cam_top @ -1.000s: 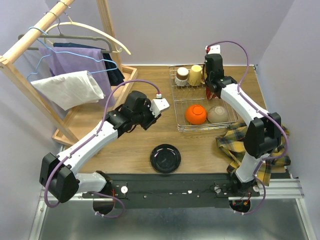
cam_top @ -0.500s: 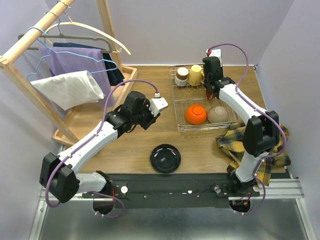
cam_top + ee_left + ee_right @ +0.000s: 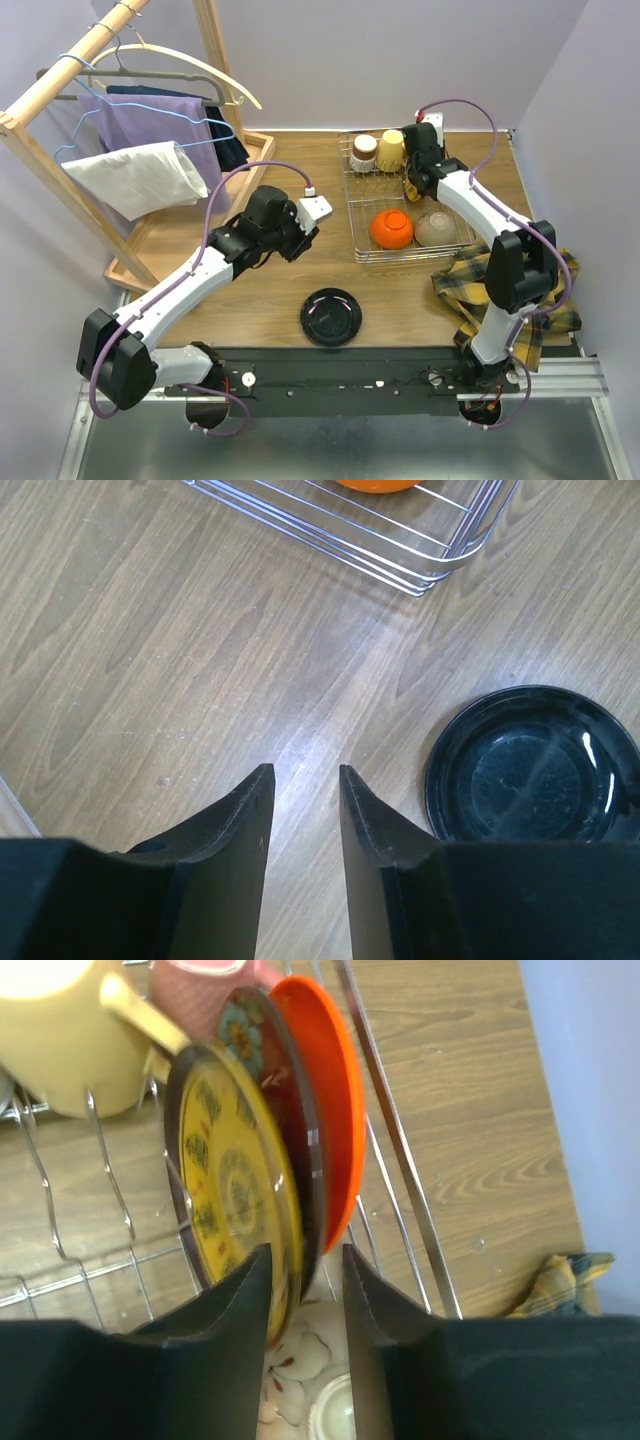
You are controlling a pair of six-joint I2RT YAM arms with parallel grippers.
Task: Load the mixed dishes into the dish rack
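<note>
At far end of dish rack (image 3: 400, 261), right gripper (image 3: 305, 1252) parted astride rim of yellow patterned plate (image 3: 235, 1175), upright; probably finishing that placement. Over table (image 3: 150, 630), left gripper (image 3: 305, 772) parted, empty, black bowl (image 3: 530, 765) just beside, outside rack. Next: lower onto bowl rim, pinch

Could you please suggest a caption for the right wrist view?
Right claw open over upright plates beside a yellow mug in the dish rack.

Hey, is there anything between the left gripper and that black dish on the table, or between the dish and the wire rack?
Nothing visible. The left gripper hangs open over the bare table, the black dish lies close beside it, and only wood separates dish and rack.
</note>
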